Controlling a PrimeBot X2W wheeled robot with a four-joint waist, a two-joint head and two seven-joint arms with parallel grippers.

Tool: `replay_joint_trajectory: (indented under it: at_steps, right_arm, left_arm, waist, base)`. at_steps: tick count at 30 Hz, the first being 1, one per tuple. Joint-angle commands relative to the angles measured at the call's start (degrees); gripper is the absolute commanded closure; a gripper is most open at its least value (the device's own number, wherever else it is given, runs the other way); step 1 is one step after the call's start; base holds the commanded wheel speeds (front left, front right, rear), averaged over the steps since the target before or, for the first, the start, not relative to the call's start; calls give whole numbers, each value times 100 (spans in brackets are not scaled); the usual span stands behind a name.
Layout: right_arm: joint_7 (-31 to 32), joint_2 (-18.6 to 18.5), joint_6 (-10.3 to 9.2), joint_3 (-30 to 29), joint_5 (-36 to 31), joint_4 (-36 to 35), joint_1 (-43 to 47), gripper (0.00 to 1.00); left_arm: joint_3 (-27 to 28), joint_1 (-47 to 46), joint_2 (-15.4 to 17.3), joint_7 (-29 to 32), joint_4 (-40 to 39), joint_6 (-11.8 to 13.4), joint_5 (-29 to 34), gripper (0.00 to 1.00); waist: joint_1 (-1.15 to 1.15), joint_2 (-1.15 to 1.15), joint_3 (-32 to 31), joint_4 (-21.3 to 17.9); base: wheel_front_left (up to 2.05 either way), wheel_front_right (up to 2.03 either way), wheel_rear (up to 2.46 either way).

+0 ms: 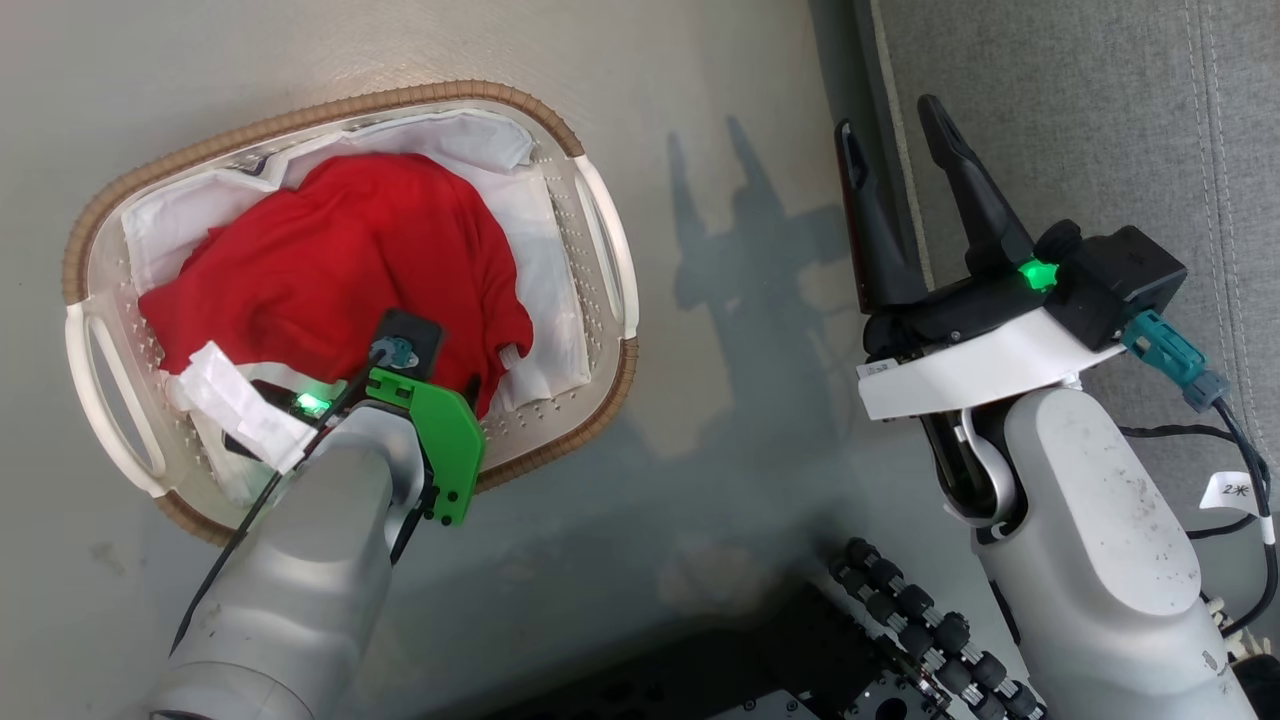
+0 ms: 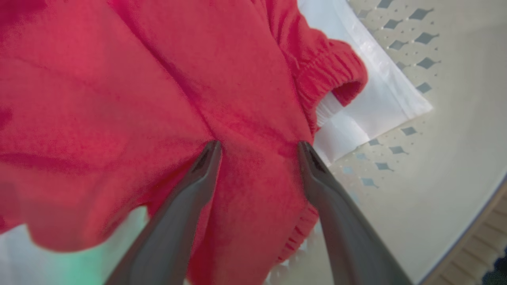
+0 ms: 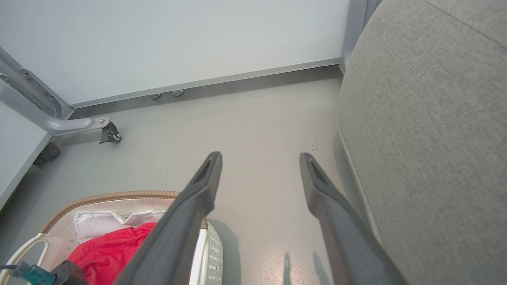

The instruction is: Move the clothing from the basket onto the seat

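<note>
Down inside the basket (image 1: pixel 330 105), straddles a fold of the red clothing (image 1: pixel 360 250) heaped on the white liner (image 1: pixel 540 230) with the left tool (image 2: pixel 259 148) spread open, holds the right tool (image 1: pixel 890 120) open and empty near the seat (image 1: pixel 1100 120), and risks a shallow pinch slipping free or snagging the liner too.

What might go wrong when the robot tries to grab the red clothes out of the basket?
The left gripper is open with its tips pressed into the clothing, right beside the white liner. Closing there might pinch the liner too and drag it out of the basket. Or it may catch just a thin fold, which could slip and drop on the floor before reaching the seat.
</note>
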Motion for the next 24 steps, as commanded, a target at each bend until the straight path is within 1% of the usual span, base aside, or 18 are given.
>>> replay_joint_trajectory:
  at_steps: [1,6,11,14,18,24]
  right_arm:
    - [-27,-17,-6,13,49,18,-15,0]
    - [-27,-17,-6,56,39,33,-29,0]
    - [-27,-17,-6,52,18,36,-52,0]
    - [-27,-17,-6,56,9,39,-57,0]
    - [-27,-17,-6,60,10,36,-72,0]
    - [-27,-17,-6,52,20,12,-105,0]
  left_arm:
    - [-93,-82,68,51,-21,-14,-44,0]
    - [-497,-241,199,313,-4,-13,-159,0]
    - [-801,-469,337,476,145,-3,7,0]
    - [-949,-548,363,709,237,103,139,0]
    - [-1047,-642,375,845,294,289,195,0]
    - [-1045,-723,418,893,321,358,130,0]
  waist:
    - [-1,0,12,-3]
    - [-1,0,79,-22]
    - [-1,0,171,-31]
    - [-1,0,216,-33]
    - [-1,0,268,-26]
    - [-1,0,363,-15]
  base:
    - [0,0,0]
    - [0,0,0]
    - [0,0,0]
    - [0,0,0]
    - [0,0,0]
    - [0,0,0]
